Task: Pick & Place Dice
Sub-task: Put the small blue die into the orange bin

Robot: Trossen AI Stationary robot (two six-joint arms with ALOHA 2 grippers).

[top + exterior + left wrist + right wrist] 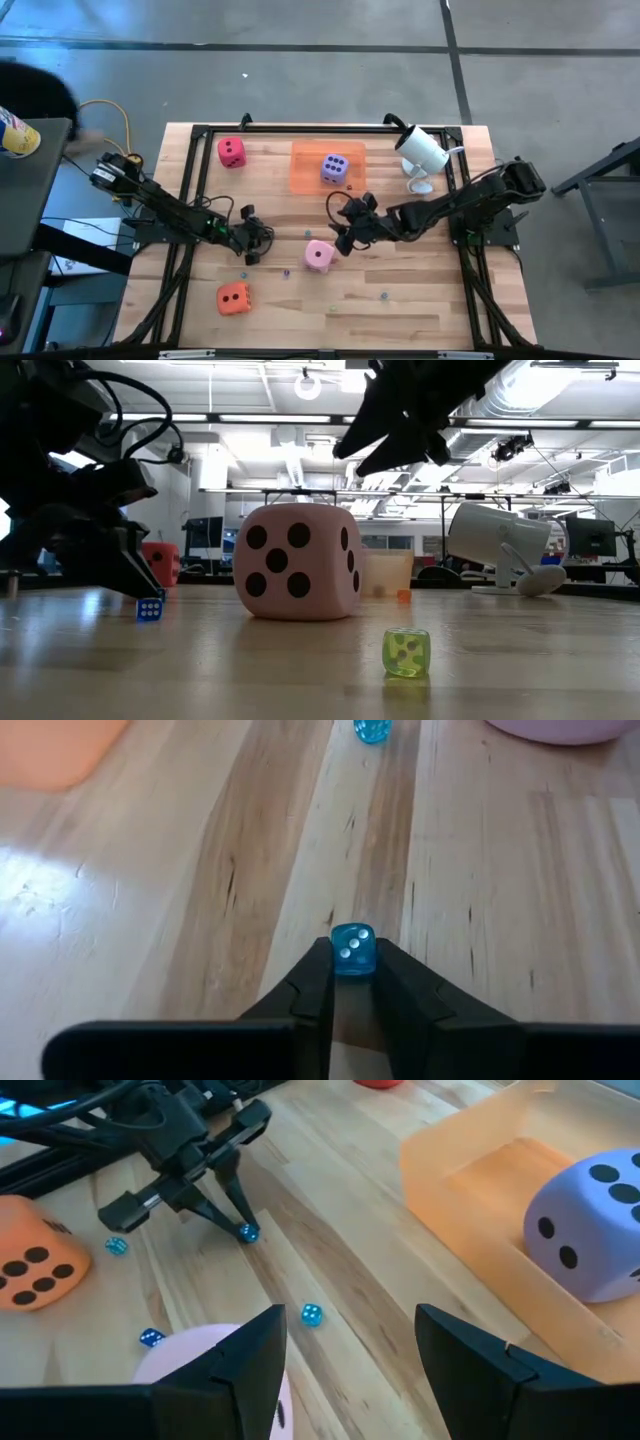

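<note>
A small blue die (352,949) is pinched by the left hand (352,970) on the tabletop (480,920), near the pink die (319,256). Lifting seems next. The right hand (350,1340) is held open above the pink die.

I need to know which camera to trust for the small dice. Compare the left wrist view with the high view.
Only the left wrist view shows the left gripper closed around a small blue die, with a second blue die beyond. Only the high view shows the right gripper above the pink die, the purple die, red die and orange die. Both show the tray and table.
</note>
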